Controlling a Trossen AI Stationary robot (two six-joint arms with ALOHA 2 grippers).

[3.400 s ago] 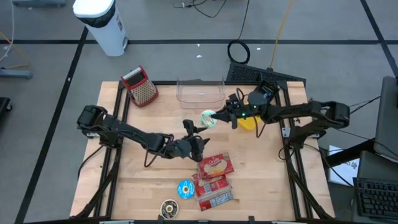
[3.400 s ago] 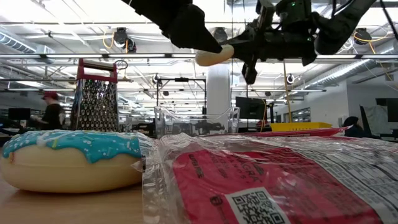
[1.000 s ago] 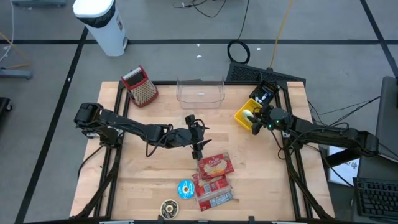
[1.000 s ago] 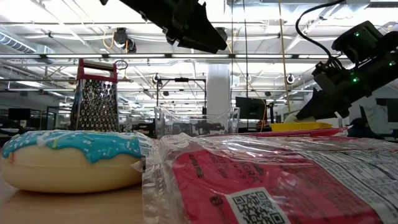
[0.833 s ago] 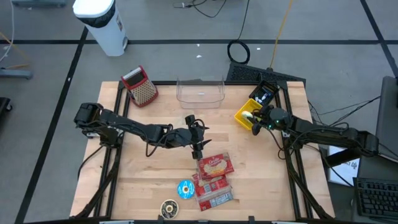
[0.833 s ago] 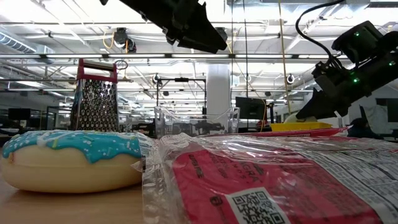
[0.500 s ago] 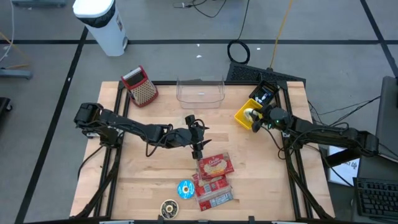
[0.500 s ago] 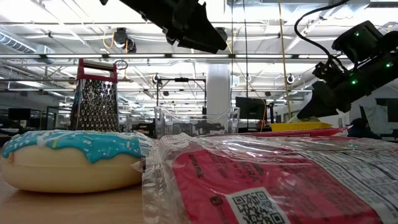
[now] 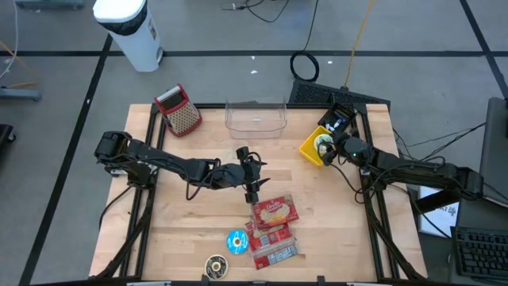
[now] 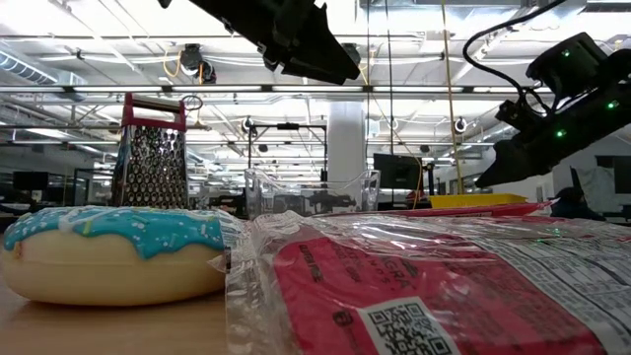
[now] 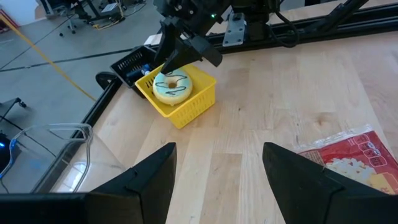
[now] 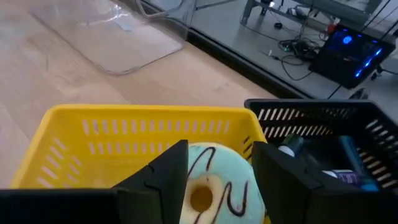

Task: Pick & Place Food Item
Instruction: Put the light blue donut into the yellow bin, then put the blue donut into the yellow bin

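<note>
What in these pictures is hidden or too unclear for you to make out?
- Black crate contents: the right wrist view cuts them off at its edge, and the items are too small to name.
- Small round item at the table's near edge: too small in the high view.
- Red packets: print too small in the high view, blurred in the low view.
- Pale donut: its underside is hidden by the yellow basket.

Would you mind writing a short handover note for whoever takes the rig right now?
Right gripper: fingers open, just above the pale green donut, which lies in the yellow basket at the table's right rear.
Left gripper: open, empty, mid-table near the red snack packets.
Done: green donut placed in the basket.
Left: lift the right arm clear; blue donut, chocolate donut and packets remain on the table front.
</note>
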